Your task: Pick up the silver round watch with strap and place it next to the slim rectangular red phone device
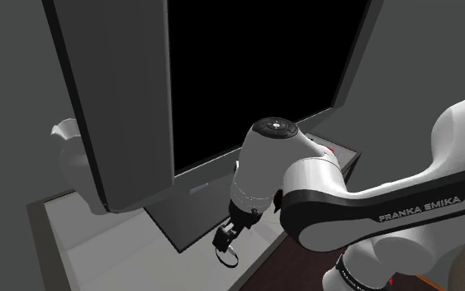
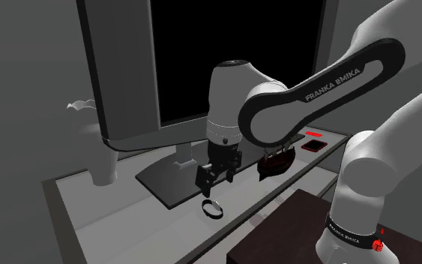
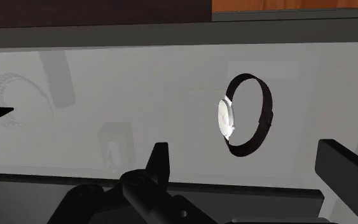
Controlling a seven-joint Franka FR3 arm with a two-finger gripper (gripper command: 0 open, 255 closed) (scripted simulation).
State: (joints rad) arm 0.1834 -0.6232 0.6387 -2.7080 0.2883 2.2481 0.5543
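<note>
The claw [image 2: 216,176] hangs over the bench [image 2: 123,217] with its fingers set wide apart and nothing between them held. The watch [image 3: 225,119] lies on the bench directly beneath, strap closed into a dark loop with the pale round face on one side, not touched by either finger, just beside the monitor base [image 2: 164,184] and near the bench's front edge. The red phone [image 2: 315,144] lies well apart, toward the second exterior view's right, beyond a dark object [image 2: 276,161]. The step in hand appears to be the descent to grasp. Hazards: a finger landing on the strap loop instead of straddling it would likely tip or push the watch, possibly toward the front edge. A closing force across the empty loop may deform it and give a poor hold; gripping across the face is judged safer. A finger may strike the monitor base during descent. During transfer, a low carry risks contact with the dark object.
</note>
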